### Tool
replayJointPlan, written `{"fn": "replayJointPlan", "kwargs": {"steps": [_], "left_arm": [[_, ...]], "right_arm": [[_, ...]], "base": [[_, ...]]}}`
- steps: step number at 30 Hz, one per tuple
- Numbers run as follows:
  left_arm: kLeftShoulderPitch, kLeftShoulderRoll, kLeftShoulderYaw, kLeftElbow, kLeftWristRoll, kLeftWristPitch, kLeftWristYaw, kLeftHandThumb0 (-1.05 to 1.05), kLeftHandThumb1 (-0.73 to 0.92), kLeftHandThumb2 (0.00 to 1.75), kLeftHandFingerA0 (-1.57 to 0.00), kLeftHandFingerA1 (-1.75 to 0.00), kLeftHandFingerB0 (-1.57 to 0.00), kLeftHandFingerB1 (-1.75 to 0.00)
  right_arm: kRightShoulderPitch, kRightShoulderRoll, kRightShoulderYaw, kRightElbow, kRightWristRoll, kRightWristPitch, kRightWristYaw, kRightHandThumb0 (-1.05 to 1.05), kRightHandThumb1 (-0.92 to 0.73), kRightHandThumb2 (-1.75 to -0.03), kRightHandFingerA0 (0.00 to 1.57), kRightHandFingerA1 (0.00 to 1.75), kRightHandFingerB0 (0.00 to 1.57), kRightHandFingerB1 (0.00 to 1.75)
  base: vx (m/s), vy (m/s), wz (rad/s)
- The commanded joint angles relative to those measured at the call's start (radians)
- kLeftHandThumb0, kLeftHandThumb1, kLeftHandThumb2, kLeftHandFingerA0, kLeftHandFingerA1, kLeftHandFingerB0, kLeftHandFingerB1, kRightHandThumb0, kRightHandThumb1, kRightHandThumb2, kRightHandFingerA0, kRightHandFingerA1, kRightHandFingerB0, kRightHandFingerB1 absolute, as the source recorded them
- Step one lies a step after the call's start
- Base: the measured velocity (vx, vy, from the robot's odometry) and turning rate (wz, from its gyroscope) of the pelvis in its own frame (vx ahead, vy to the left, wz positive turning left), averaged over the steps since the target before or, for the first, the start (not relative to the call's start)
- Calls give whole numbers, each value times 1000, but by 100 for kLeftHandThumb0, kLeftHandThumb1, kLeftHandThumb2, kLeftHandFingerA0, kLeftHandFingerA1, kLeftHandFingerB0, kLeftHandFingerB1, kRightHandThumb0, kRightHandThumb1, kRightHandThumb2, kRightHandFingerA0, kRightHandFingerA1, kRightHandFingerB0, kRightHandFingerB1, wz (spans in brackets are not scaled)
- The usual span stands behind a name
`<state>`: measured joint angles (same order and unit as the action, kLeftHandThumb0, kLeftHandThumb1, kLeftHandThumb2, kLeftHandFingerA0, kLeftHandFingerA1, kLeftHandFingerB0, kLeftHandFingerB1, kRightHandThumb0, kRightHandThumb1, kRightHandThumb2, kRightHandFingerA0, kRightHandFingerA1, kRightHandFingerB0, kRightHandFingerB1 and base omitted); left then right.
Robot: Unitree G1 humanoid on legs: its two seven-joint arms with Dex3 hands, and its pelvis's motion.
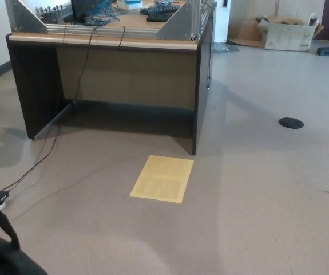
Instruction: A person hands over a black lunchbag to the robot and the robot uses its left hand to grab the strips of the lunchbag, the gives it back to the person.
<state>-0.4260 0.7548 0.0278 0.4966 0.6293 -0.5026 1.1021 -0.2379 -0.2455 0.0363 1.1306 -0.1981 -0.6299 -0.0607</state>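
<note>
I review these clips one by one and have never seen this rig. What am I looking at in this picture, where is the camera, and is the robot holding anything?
The camera sits on a humanoid robot's head, looking down and forward at an office floor. Neither robot hand shows in the picture, so I cannot say from it that anything is held. The dark shape in the bottom left corner is the black lunchbag, only partly in the frame, with one strap looping up from it. What carries it lies outside the picture. Beyond it stands a desk with cables and metal framing on top. A yellow sheet lies flat on the floor in front of the desk. A cardboard box sits far back on the right.
</note>
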Motion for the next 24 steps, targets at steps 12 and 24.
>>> {"fn": "replayJointPlan", "kwargs": {"steps": [12, 24], "left_arm": [[111, -62, 59, 14, 52, -51, 113, -4, 37, 79, -125, -141, -108, -131], [-221, -6, -15, 134, 113, -52, 54, -14, 57, 55, -89, -175, -66, -175]], "right_arm": [[15, -16, -2, -1, -1, -4, -4, -72, -85, -65, 44, 45, 43, 41], [5, -17, 6, 2, -14, 1, -14, -73, -83, -67, 46, 46, 41, 40]], "base": [[0, 0, 0], [0, 0, 0]]}}
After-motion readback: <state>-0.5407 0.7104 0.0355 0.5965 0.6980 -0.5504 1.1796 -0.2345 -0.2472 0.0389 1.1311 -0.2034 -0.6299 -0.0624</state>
